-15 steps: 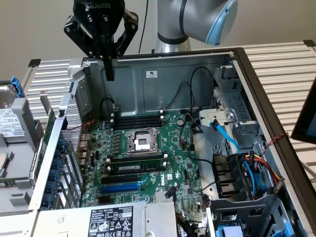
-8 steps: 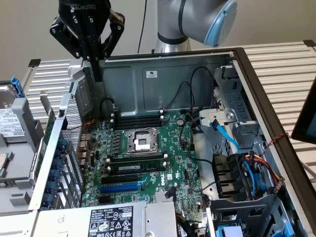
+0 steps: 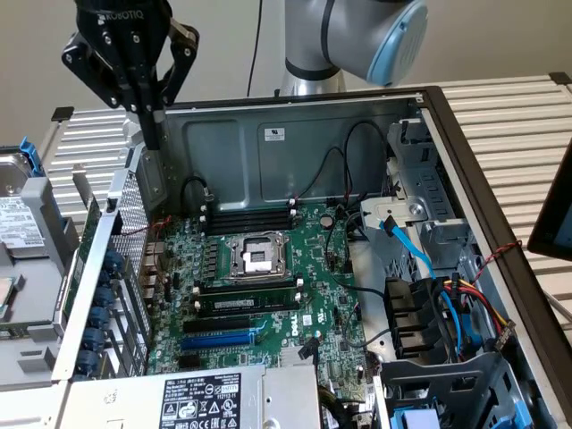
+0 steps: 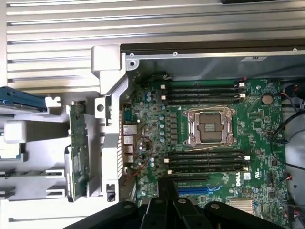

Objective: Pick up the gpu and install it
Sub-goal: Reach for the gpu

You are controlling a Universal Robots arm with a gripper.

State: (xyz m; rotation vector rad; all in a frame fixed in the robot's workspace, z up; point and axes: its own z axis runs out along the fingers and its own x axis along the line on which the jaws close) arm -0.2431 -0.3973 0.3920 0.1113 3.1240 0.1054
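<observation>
Nearest in the exterior view, the power supply (image 3: 201, 398) with its black label lies along the front edge of the open case (image 3: 268, 161). Directly behind it, the large green motherboard (image 3: 313, 241) lies flat on the case floor. Its blue expansion slot (image 3: 219, 340) is unoccupied, with no card seated in it. Beyond the slot comes a bank of black memory slots (image 3: 246, 299), then the open processor socket (image 3: 255, 256), then a second memory bank against the far wall. Cables (image 3: 411, 246) in blue, black, red and yellow run through the drive bays on the exterior view's right. The gpu (image 4: 76, 148) is outside the case, standing on edge just beside the perforated rear panel (image 3: 134, 223), on the exterior view's left. It presents only its thin green edge, so the cooler shroud cannot be made out. A drive (image 3: 18, 223) in a grey carrier lies further out on the same side. The gripper (image 3: 153, 134) hangs above the far rear corner of the case, with its two fingers (image 4: 167, 191) pressed together and nothing between them. It is clear of the gpu and does not touch it. Farthest back, the grey arm (image 3: 357, 36) rises above the slatted table (image 3: 500, 116).
</observation>
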